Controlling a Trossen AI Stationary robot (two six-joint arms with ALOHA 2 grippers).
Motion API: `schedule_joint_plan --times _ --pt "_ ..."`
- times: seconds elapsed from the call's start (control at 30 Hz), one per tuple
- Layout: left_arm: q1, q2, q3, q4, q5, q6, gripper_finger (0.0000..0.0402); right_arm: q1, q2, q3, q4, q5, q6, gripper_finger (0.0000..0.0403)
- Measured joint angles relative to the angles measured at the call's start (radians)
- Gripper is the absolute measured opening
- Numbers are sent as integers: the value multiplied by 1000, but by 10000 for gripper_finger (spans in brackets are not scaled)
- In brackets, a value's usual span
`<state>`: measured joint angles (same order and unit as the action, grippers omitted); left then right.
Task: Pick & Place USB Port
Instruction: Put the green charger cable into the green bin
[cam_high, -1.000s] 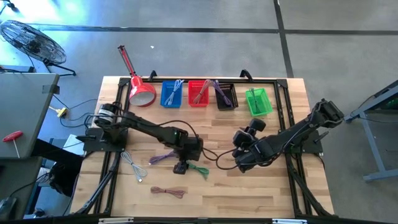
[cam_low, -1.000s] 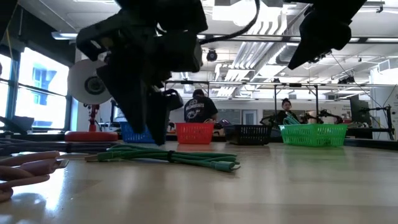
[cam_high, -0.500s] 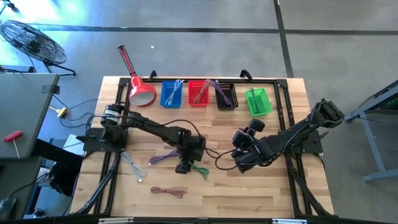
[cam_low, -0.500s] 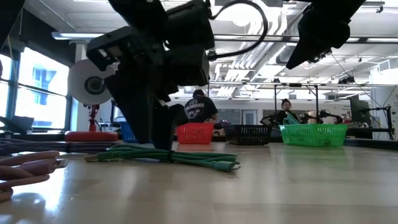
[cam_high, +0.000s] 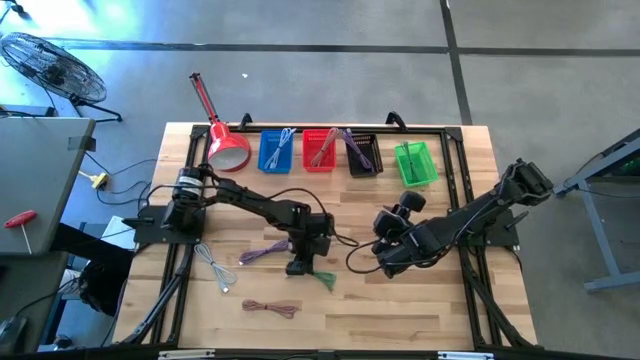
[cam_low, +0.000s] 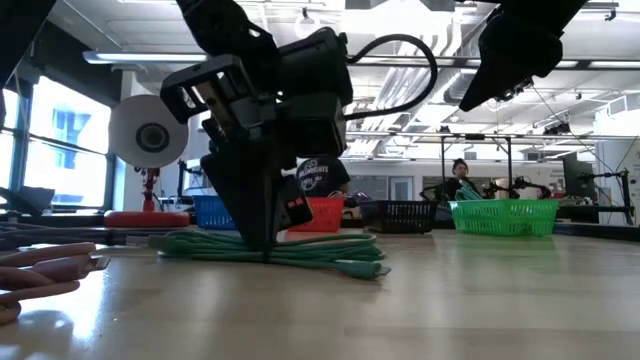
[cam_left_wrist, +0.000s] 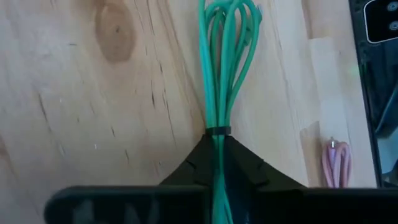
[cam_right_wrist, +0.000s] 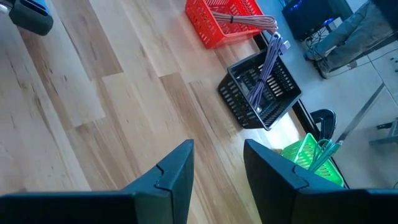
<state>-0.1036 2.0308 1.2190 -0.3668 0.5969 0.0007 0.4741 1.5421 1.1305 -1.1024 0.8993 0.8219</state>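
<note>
Gripping green cable (cam_left_wrist: 219, 74), left gripper (cam_left_wrist: 216, 163), table (cam_left_wrist: 93, 124)

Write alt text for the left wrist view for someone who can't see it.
The left tool grips a bundled green cable at its black tie, with the loops fanning out over the light wooden table. A small pink cable lies off to one side.

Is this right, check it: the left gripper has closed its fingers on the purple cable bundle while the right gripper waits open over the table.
Not quite. The left gripper is shut on the green cable bundle, as the left wrist view shows; the purple cable bundle lies untouched beside it in the high view. The right gripper does wait open over the table.
</note>
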Motion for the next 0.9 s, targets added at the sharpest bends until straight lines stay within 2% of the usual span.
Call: schedule_joint_plan --times 0.13,0.27,0.4,0.63,0.7,0.77,0.9 --pt "0 -4 -1 -7 -12 2 6 0 0 0 0 1 0 133" --pt "-16 -44 -2 -29 -106 4 4 0 0 0 0 20 -1 133" --pt "-53 -121 -8 -102 -309 23 3 17 0 0 1 72 4 133" --pt "-115 -294 -6 -145 -678 21 2 91 -19 0 29 253 13 133" --pt "-134 -344 -7 -95 -738 22 2 118 -31 0 56 311 9 133" --pt "-154 -392 -6 -10 -757 30 2 146 -38 0 85 375 -10 133" --pt "-205 -462 -4 192 -810 120 2 220 -41 1 192 532 -112 133"
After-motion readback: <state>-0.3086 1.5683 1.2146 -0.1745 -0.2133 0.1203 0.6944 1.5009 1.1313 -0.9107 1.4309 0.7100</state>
